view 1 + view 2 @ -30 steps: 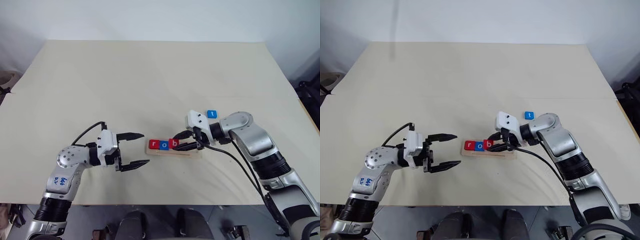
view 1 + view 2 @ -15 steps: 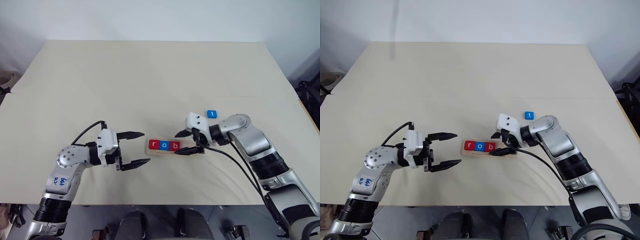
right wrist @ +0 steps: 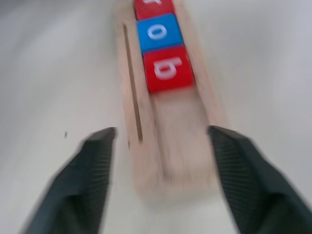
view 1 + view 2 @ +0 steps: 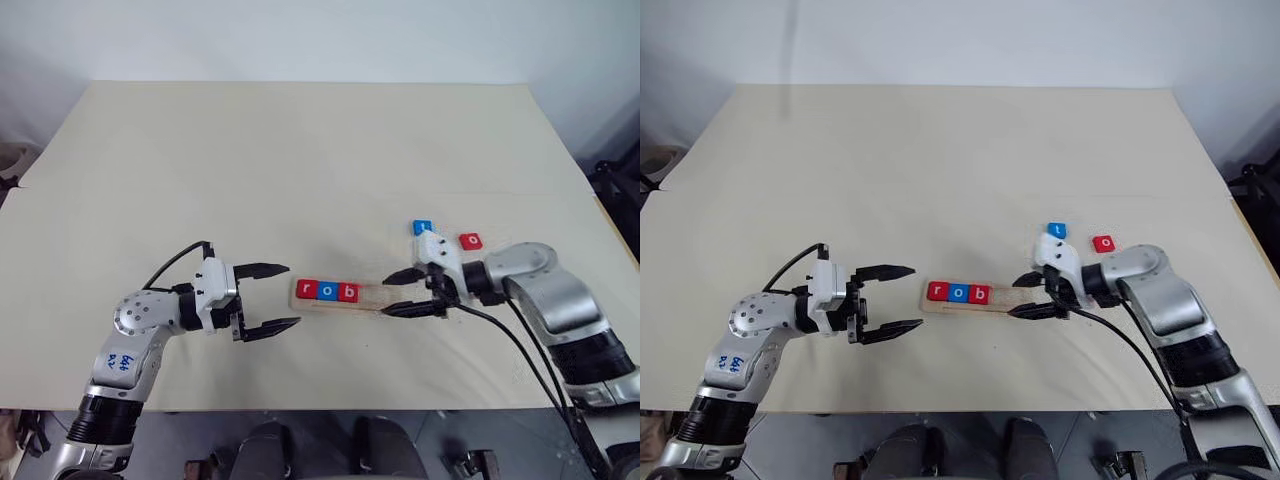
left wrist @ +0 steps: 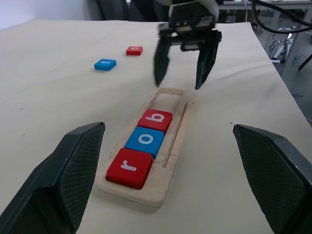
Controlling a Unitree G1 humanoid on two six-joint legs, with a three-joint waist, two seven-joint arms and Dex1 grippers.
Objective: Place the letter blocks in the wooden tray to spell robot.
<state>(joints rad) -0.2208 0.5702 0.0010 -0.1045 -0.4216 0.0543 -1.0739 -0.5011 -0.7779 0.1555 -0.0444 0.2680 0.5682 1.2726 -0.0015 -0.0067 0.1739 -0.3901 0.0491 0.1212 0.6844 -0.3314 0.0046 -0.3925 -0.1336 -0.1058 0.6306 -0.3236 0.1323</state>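
Nearest the robot, in the lower left of the head view, the left gripper (image 4: pixel 268 297) hangs with its two black ribbed fingers (image 4: pixel 262 269) spread wide and holding nothing, just beside the near end of the long pale wooden tray (image 4: pixel 372 294). That tray lies in the lower middle of the frame on the cream matte counter (image 4: pixel 300 160); its shallow slot has rounded corners and a thin groove along one side. Three flat rounded-square tiles sit touching in it: the red r tile (image 5: pixel 130 167), the blue o tile (image 5: pixel 145 140) and the red b tile (image 5: pixel 155 120), all smooth with white lowercase letters. The last two places are bare wood.

At the tray's open end the right gripper (image 4: pixel 408 291) hovers with its dark fingers (image 5: pixel 160 61) parted and empty. Farther off, to the right of centre, the small blue t tile (image 4: pixel 422 227) and the second red o tile (image 4: pixel 470 241) lie loose on the counter, near each other but apart.

The risks, as I judge them: picking the t first would break the spelling. The tiles are thin and slick, so a grip on the edges could slip or tip one. A low finger could nudge the light tray and shift the seated tiles.
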